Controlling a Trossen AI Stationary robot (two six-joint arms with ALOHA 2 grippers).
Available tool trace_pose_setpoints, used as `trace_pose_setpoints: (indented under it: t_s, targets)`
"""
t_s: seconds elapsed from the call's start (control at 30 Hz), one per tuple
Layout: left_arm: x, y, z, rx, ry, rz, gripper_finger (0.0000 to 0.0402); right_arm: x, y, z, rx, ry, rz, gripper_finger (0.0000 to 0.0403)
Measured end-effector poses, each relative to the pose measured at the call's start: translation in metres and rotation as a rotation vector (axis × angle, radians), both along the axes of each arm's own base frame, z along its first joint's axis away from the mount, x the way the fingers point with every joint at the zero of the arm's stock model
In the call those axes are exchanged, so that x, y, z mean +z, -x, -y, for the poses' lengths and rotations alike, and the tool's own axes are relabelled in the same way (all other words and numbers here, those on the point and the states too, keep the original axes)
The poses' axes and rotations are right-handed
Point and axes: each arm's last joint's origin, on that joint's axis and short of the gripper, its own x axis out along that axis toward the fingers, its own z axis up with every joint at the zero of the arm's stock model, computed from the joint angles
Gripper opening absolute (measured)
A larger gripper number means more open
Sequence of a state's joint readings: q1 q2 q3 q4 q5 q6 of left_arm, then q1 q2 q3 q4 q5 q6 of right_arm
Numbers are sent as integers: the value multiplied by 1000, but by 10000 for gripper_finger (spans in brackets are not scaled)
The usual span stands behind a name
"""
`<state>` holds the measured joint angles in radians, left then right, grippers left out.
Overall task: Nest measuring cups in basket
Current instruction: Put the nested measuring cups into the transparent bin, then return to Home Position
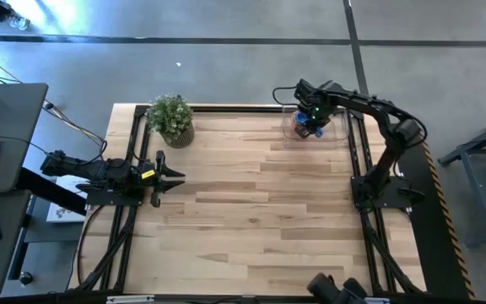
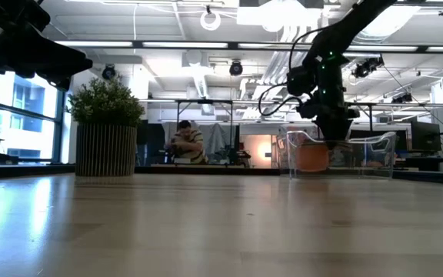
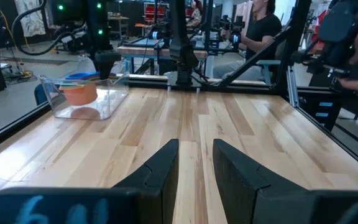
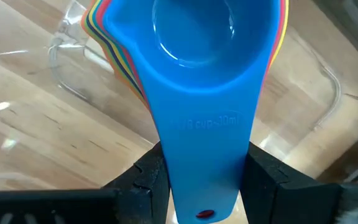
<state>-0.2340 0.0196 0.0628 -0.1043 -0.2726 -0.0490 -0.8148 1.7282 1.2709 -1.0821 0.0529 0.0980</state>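
Cups (image 4: 197, 93) nested in basket (image 1: 337, 127), plant (image 1: 172, 118) opp. corner.

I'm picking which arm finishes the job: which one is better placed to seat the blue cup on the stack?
The right. Its gripper already holds the blue cup by the handle, directly over the nested stack in the basket. The left gripper waits open across the table, near the plant.

The table (image 1: 251, 211) is a light wooden top of long planks, framed by dark rails. A potted plant (image 1: 171, 120) stands near its far left corner. A clear plastic basket (image 1: 337, 128) sits at the far right corner, holding a stack of measuring cups (image 1: 309, 128). The arm bases are mounted at the left and right edges.
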Motion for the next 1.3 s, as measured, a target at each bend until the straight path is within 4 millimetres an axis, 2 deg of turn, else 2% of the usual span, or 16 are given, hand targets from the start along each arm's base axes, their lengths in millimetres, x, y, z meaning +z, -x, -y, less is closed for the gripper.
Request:
trace_pose_setpoints:
  t_s: [0.17,0.53,0.83,1.1,1.3]
  targets:
    - [0,0,0,0,0,0,90,-8,0,5,9,-22,-16,128]
    - [0,0,0,0,0,0,90,-10,1,7,1,-19,-26,163]
    - [0,0,0,0,0,1,90,-8,2,7,-16,-7,-28,228]
    - [0,0,0,0,0,0,90,16,7,-1,-26,48,44,244]
    - [0,0,0,0,0,0,90,55,5,-19,-75,142,256,243]
